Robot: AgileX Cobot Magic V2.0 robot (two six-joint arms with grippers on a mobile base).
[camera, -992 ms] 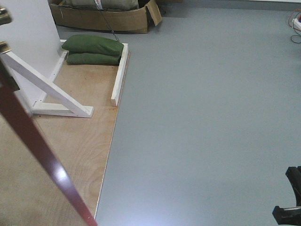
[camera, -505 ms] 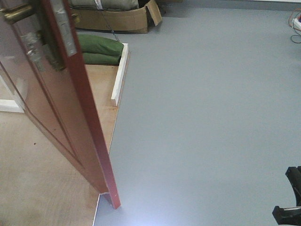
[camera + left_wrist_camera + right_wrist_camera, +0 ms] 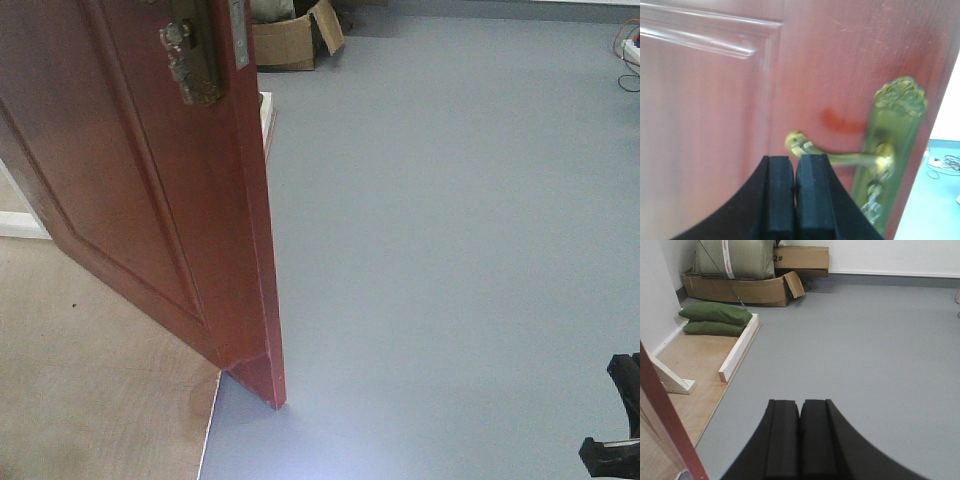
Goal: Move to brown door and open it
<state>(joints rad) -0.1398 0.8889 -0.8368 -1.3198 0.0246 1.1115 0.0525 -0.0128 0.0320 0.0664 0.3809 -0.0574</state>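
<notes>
Your left fingers (image 3: 779, 192) are pressed together with nothing between them, parked just under the tip of the brass lever handle (image 3: 840, 159). They seem set to hook or push rather than pinch, though contact is unclear. Your right fingers (image 3: 782, 437) are likewise clenched and empty above the grey floor (image 3: 880, 340). The brown door (image 3: 120, 150) stands ajar, its free edge over that floor.

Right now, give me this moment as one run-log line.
brown door: open, edge out over grey floor | left gripper: shut, by lever handle tip | right gripper: shut, empty
</notes>
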